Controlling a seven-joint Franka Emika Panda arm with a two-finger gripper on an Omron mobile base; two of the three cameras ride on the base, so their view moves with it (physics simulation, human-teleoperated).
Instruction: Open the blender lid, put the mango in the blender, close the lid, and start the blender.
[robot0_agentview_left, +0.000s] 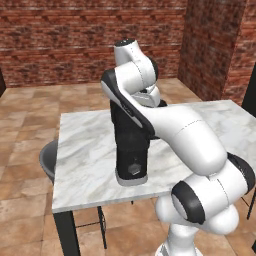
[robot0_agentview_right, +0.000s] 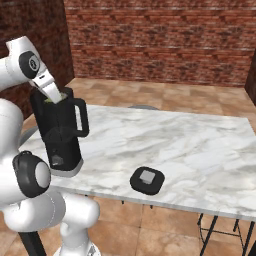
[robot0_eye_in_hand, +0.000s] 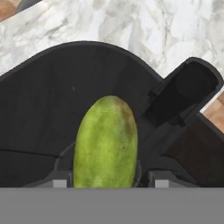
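I see the mango (robot0_eye_in_hand: 106, 142) between the jaws, directly over the open blender (robot0_eye_in_hand: 52, 113) jar. Jaw gap and grip: cannot tell (tips barely visible). I release fully, then retract straight up.
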